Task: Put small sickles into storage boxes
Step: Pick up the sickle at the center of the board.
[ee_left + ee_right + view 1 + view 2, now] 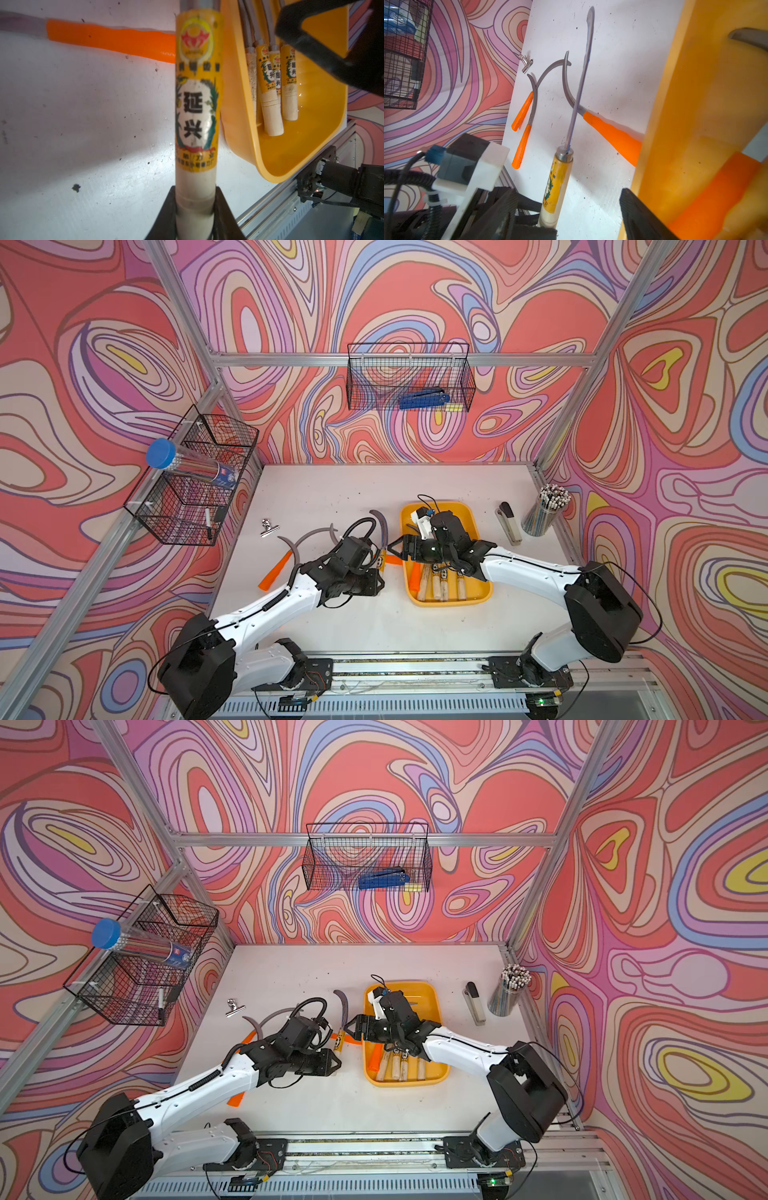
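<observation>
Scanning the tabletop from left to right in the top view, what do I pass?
Binder clip → orange-handled sickle → wood-handled sickle held by the left gripper → yellow tray → stapler → cup of pencils. The right gripper overlaps the held sickle and the tray, so it is left out.

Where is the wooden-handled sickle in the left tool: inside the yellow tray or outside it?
Outside. The left tool is shut on the sickle, whose handle sits beside the tray, over the table.
</observation>
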Motion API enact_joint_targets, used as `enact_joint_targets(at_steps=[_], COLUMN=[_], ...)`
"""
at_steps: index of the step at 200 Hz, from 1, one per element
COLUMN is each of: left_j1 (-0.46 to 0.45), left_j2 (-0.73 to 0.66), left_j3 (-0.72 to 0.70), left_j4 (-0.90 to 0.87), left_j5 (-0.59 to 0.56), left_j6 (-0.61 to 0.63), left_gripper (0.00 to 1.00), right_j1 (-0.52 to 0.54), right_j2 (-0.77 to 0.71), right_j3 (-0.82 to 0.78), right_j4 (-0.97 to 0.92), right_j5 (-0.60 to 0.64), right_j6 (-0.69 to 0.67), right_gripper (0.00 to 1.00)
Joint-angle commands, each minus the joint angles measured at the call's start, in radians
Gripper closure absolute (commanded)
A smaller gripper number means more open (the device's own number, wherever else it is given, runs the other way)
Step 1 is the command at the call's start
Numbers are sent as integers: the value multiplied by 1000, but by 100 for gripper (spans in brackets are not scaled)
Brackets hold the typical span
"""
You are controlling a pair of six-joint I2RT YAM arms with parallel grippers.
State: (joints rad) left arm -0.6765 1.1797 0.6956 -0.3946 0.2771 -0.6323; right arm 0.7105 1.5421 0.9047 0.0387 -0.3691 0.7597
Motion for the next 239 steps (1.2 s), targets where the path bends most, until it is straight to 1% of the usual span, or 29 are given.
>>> enact_joint_targets(at_steps=[1, 33, 74, 88, 110, 121, 133, 173, 182, 189, 212, 218, 236, 239], left_j1=[-6, -9, -17, -20, -24, -27, -30, -34, -35, -35, -35, -35, -35, -34], left_j2=[-34, -32, -32, -33, -28, -20, -13, 3, 7, 10, 7, 1, -26, -30], left_j3=[11, 25, 35, 35, 34, 37, 39, 48, 54, 60, 85, 90, 101, 102], left_j4=[46, 47, 54, 60, 71, 76, 79, 85, 73, 56, -15, -35, -83, -91], left_j5=[25, 47, 50, 52, 54, 56, 56, 55, 50, 41, -1, -15, -58, -67], left_j6=[-14, -19, -23, -26, -32, -33, -36, -34, -28, -22, 16, 25, 48, 50], left_gripper=[100, 100, 100, 100, 100, 100, 100, 100, 100, 90, 64, 58, 48, 45], right_j1=[18, 35, 51, 52, 52, 53, 52, 52, 52, 51, 52, 51, 47, 46], right_j2=[29, 57, 91, 104, 112, 115, 117, 119, 118, 116, 100, 93, 67, 62], right_j3=[35, 58, 83, 89, 92, 93, 94, 100, 103, 108, 124, 128, 137, 137], right_j4=[28, 41, 54, 55, 64, 65, 64, 55, 47, 39, -10, -27, -82, -90], right_j5=[-2, -2, -7, -11, -14, -15, -16, -16, -12, -12, 12, 21, 49, 51], right_j6=[2, 5, 6, 4, 4, 4, 5, -1, -4, -8, -35, -46, -80, -88], right_gripper=[22, 31, 38, 46, 53, 60, 65, 92, 96, 100, 100, 100, 100, 100])
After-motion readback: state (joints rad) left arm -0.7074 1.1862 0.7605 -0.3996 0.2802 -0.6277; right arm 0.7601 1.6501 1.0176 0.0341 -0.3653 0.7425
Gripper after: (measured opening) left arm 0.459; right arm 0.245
